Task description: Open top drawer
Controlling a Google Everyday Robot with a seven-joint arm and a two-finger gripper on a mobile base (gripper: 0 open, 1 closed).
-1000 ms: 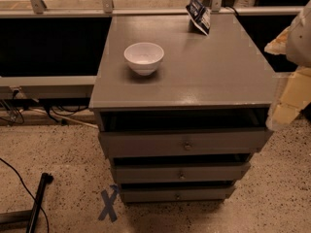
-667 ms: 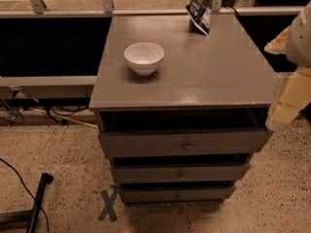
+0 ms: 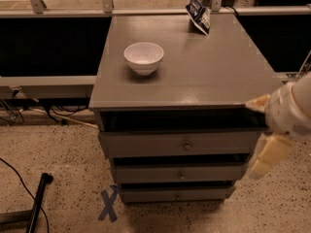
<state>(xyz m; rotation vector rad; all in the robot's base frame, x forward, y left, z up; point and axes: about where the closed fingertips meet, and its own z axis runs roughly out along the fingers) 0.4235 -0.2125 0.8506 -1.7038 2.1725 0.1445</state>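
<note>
**Speckled floor, grey table, three drawers**

Speckled stone floor (image 3: pixel 63 154) runs under a grey table (image 3: pixel 214 67) with three drawers stacked in its front. A blue tape cross (image 3: pixel 108 204) is stuck to the floor near the table's left foot. On the table a white bowl (image 3: pixel 144 57) stands upright toward the left, and a dark snack bag (image 3: pixel 199 14) sits at the far edge. The top drawer (image 3: pixel 146 144) is the widest one, right under the tabletop, with its small round knob (image 3: pixel 187 144) at centre and a dark gap above its front. My end effector (image 3: pixel 266 157) hangs just beside the table's right front corner, slightly above tabletop height and apart from the knob. It is spread fully open.
</note>
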